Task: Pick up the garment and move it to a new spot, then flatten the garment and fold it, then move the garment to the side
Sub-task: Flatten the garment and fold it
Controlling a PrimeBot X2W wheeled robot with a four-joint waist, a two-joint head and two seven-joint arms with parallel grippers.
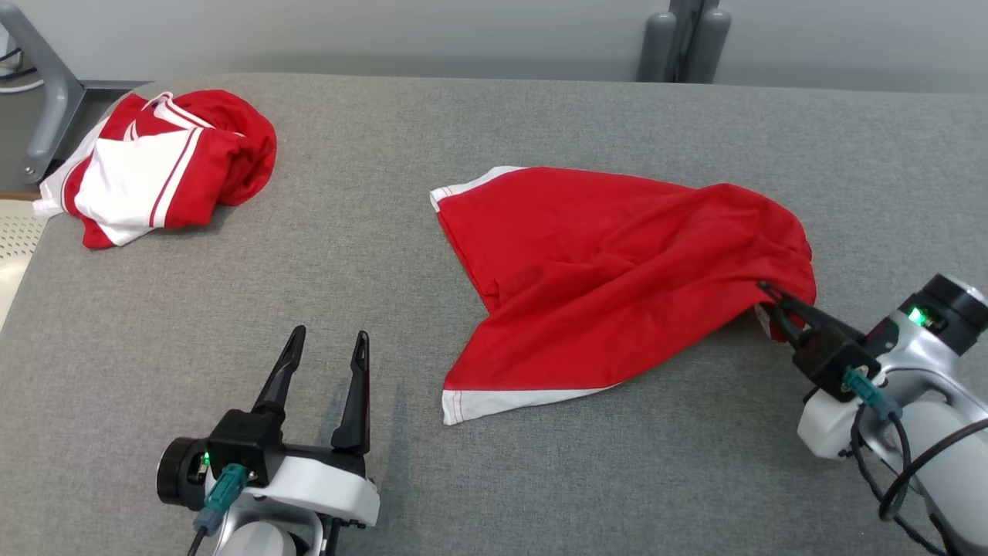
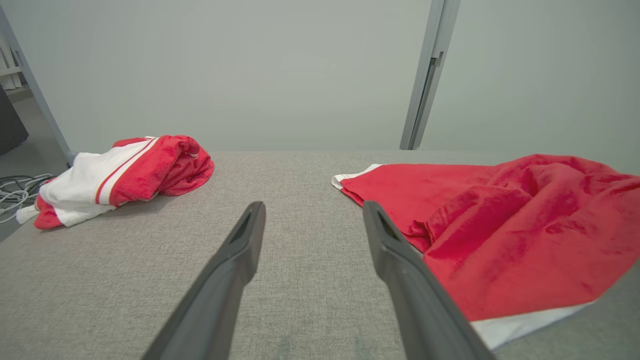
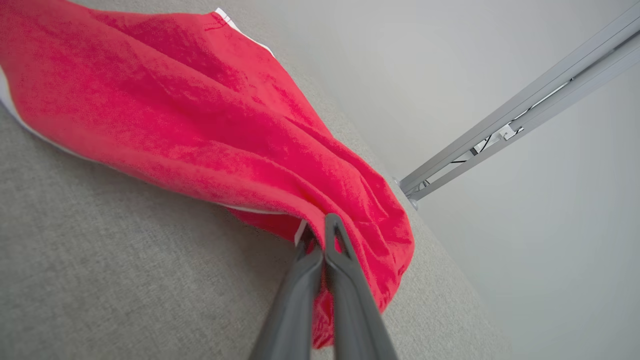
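Left hand (image 1: 329, 337) idles, fingers apart, at the front edge of the desk (image 1: 540, 479); right hand (image 1: 768, 300) is clamped on the red garment (image 1: 602, 262) at its bunched end (presumably for lifting).

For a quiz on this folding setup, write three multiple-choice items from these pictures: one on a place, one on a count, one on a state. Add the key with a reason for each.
1. In the head view, where on the grey table does the crumpled red-and-white garment lie?
A. at the far left corner
B. at the near right edge
C. in the centre

2. How many garments lie on the table?
A. one
B. two
C. four

3. How do the right jaws stand?
A. wide open over bare table
B. shut on nothing
C. shut on the red garment

Key:
1 A, it is bunched at the table's far left corner.
2 B, there is the crumpled one and the spread red one.
3 C, they pinch a fold at its right end.
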